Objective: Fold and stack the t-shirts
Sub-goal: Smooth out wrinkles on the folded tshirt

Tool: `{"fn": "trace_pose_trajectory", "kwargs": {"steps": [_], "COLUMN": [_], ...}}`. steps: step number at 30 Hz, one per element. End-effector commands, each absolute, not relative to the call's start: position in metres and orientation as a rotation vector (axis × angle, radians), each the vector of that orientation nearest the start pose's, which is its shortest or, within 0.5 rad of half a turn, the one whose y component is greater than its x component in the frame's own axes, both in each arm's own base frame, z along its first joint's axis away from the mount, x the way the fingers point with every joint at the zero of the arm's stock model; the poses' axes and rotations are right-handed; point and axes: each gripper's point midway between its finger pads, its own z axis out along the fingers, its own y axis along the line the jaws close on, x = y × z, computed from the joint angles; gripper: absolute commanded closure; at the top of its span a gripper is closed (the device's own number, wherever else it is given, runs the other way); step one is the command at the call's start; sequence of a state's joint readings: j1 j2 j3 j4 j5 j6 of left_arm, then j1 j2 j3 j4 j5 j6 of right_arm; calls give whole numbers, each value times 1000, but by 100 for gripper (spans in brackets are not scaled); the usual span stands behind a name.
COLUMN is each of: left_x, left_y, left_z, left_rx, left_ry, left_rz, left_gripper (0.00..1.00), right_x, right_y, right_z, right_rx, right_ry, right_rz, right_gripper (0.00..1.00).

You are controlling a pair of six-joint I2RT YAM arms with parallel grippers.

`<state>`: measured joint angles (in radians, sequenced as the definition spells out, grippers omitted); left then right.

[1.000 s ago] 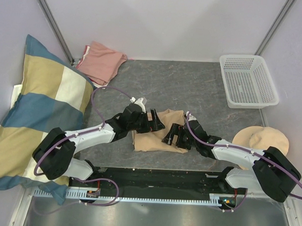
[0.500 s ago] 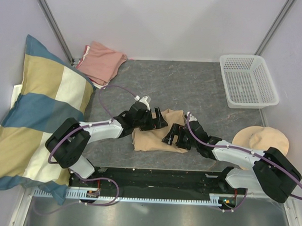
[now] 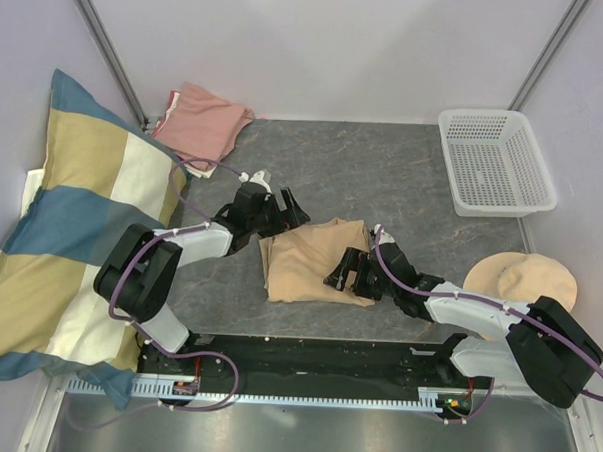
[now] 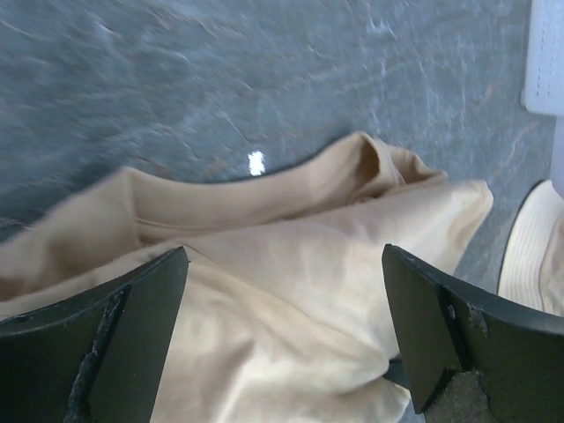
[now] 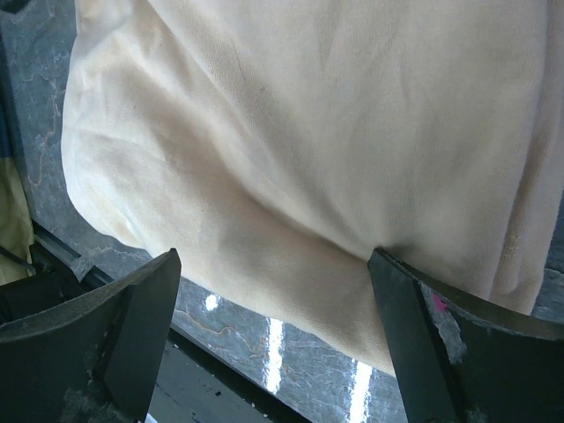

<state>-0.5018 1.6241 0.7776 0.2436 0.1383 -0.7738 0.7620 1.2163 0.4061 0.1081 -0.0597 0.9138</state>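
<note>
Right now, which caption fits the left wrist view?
Open left claw facing the folded tan t-shirt on the grey table.

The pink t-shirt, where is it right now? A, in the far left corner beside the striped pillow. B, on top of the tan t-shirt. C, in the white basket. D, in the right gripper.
A: the pink t-shirt lies in the far left corner beside the striped pillow, well apart from the tan t-shirt.
</note>
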Motion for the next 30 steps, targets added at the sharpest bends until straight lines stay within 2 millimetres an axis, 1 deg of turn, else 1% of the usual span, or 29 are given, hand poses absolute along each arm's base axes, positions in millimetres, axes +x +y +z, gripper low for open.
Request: {"fn": "trace_pose_trajectory", "kwargs": {"steps": [1,4,5,6,8,9,11,13,14,16,17,18,19,20,21,22,24,25,26,27,28,29,30], "left_x": [380,389,394,393,396,394,392,388,382,372,364,359,352,345,340,333,322,315,310,306,300,295,292], "left_y": [-232,-220,-217,-215,-215,-214,-214,-213,-215,-216,-221,-223,-223,-225,-225,-225,-229,-230,-236,-238,-241,-247,-251], "left_z": [97,102,108,110,133,138,167,181,197,202,207,207,198,199,195,183,176,164,162,157,148,145,142], "left_rx": [-192,-204,-202,-197,-170,-166,-148,-141,-128,-125,-112,-110,-119,-111,-116,-135,-137,-151,-141,-142,-151,-140,-135], "left_ry": [2175,2165,2150,2161,2114,2116,2064,2047,2017,2016,2014,2015,2039,2037,2045,2071,2084,2109,2108,2118,2139,2143,2150], "left_rz": [-794,-769,-766,-761,-761,-753,-769,-783,-815,-854,-895,-911,-913,-926,-927,-926,-944,-949,-964,-971,-977,-983,-990], "left_gripper": [0,0,0,0,0,0,0,0,0,0,0,0,0,0,0,0,0,0,0,0,0,0,0], "right_x": [168,167,168,168,168,168,168,168,168,169,169,171,171,171,174,173,177,175,180,181,180,185,188], "right_y": [218,218,219,219,219,219,220,220,221,222,223,225,225,229,231,231,237,236,241,241,240,244,244], "right_z": [2,2,3,3,4,3,3,4,4,7,8,13,15,22,28,32,50,55,71,79,85,106,114], "right_rx": [173,170,170,169,165,167,164,163,163,164,169,168,171,160,163,160,153,148,144,132,130,120,109], "right_ry": [2629,2631,2628,2629,2625,2628,2628,2628,2626,2619,2618,2607,2607,2594,2581,2586,2555,2561,2523,2508,2511,2463,2444], "right_rz": [719,719,721,723,724,722,726,729,730,745,751,766,768,793,805,803,841,835,868,873,867,897,892], "right_gripper": [2,2,2,2,2,2,2,2,2,2,2,2,2,2,2,2,2,2,2,2,2,2,2]}}
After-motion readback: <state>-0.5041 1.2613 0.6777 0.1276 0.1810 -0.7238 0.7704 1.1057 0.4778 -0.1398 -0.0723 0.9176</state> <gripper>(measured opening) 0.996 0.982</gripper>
